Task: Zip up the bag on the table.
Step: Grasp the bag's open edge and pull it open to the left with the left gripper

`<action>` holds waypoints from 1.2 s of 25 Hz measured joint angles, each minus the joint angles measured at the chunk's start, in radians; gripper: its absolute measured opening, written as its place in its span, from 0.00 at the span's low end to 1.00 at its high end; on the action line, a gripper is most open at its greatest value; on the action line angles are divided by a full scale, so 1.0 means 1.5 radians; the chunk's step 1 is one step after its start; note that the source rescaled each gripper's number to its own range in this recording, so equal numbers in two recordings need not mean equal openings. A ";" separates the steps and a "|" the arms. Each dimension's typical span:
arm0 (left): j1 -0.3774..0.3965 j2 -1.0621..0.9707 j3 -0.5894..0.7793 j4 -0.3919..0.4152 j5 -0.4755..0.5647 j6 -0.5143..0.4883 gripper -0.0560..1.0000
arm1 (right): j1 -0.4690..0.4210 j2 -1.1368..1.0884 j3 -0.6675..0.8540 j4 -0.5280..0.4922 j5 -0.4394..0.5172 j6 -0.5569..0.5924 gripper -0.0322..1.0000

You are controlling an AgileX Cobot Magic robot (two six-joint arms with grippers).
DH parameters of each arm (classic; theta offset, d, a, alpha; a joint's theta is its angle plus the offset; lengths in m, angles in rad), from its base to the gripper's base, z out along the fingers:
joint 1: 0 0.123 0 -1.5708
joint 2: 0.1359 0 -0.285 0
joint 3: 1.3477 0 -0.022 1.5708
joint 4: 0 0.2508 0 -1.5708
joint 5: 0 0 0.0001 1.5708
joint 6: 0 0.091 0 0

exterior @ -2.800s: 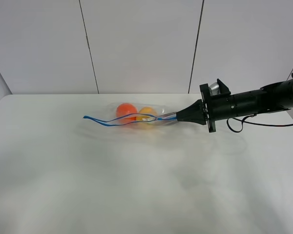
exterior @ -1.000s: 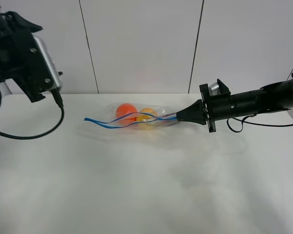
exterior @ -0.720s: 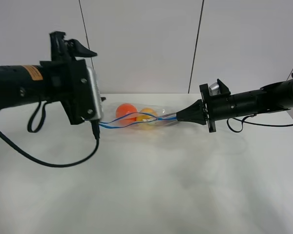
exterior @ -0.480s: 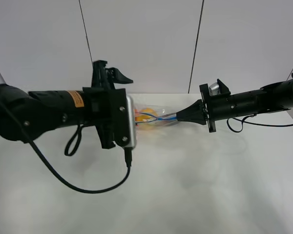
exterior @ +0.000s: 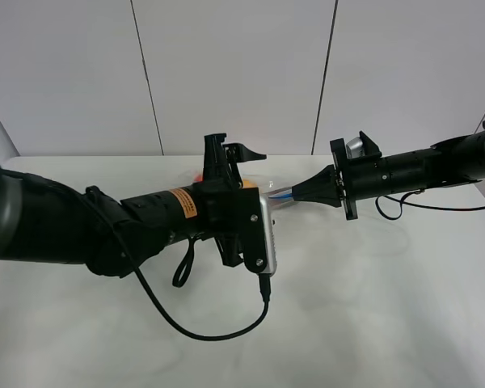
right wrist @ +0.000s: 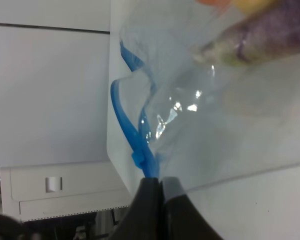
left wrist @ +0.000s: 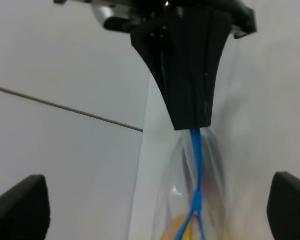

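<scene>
Left tool (left wrist: 155, 202) spread wide, arm low over the counter (exterior: 364, 315), pointing 3 o'clock. The bag (left wrist: 202, 200) lies at the counter's back middle, between the fingers (left wrist: 17, 207). Its zipper strip (left wrist: 196, 155) runs 9-to-3, dead ahead of the left tool, so that arm looks better placed for the closing pinch. Right tool (exterior: 297, 192) pinches the strip's 3 o'clock end, arm level, pointing 9.

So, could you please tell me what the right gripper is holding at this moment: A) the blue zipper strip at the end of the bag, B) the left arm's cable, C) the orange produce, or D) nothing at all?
A: in the right wrist view the right gripper has its fingertips closed on the blue zipper strip of the bag.
</scene>
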 joint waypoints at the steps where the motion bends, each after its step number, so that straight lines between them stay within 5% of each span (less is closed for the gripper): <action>1: 0.000 0.016 -0.003 0.000 -0.011 -0.002 0.97 | 0.000 0.000 0.000 0.000 0.000 0.002 0.03; 10: 0.005 0.149 -0.061 0.000 -0.126 -0.005 0.89 | 0.000 0.000 0.000 -0.003 0.000 0.004 0.03; 13: 0.018 0.168 -0.061 0.001 -0.160 -0.006 0.79 | 0.000 0.000 0.000 -0.005 0.000 0.004 0.03; 22: 0.030 0.173 -0.061 0.002 -0.170 -0.006 0.43 | 0.000 0.000 0.000 -0.013 0.000 0.007 0.03; 30: 0.030 0.173 -0.061 0.013 -0.170 -0.006 0.38 | 0.000 0.000 0.000 -0.013 0.000 0.007 0.03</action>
